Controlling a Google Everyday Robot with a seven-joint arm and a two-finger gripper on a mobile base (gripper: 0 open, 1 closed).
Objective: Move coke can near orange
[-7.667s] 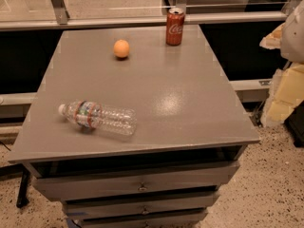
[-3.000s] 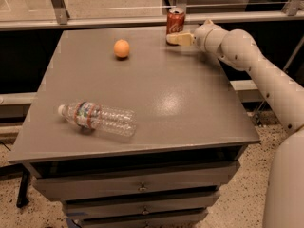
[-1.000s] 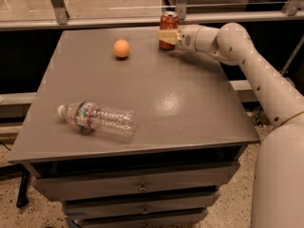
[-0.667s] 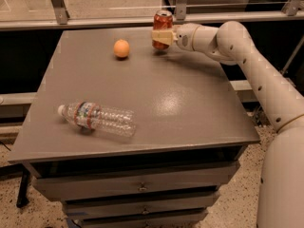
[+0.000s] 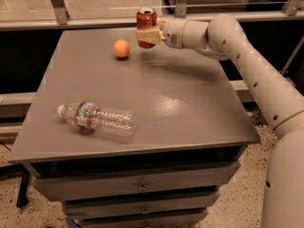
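We record the gripper [image 5: 148, 34] clamped on the coke can [image 5: 146, 18], can upright over the far side of the table [image 5: 190, 108], just right of the orange [image 5: 121, 48], apart from it, water bottle [image 5: 97, 119] lying flat near left, well apart

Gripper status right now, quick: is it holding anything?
Gripper: shut on the coke can, holding it upright over the far side of the table, close to the orange.
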